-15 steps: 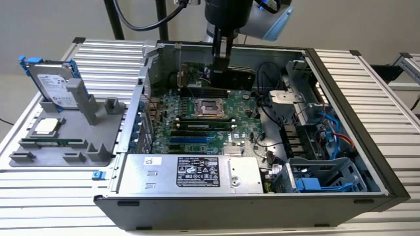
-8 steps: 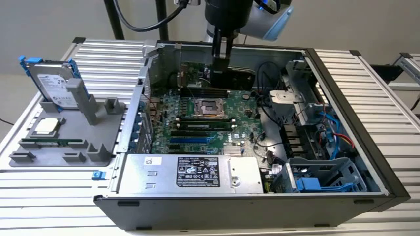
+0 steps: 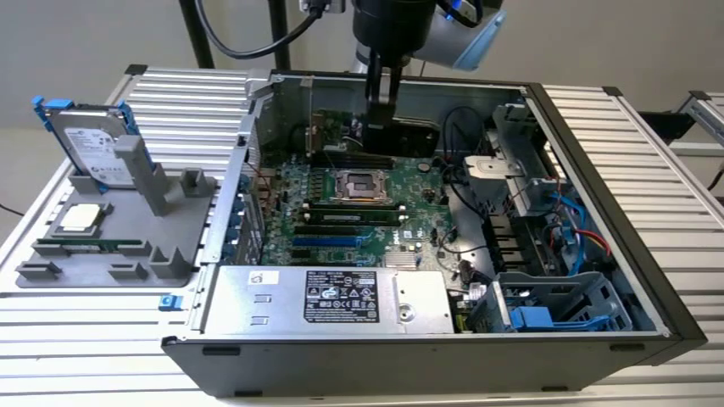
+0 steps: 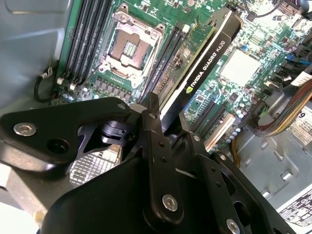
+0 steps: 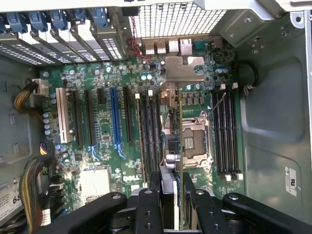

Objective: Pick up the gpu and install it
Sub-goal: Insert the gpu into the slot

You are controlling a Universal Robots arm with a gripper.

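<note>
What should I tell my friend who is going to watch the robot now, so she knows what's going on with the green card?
Gripper: shut on the gpu, holding it near the middle, on edge.
Where: the gpu hangs inside the open computer case, above the motherboard. In both wrist views it is over the board near the empty processor socket.
Done: the gpu has been picked up and carried into the case.
Left: it is not yet seated in a slot.
Nearby: the hard drive stands in the grey holder outside the case, on the exterior view's left.
</note>
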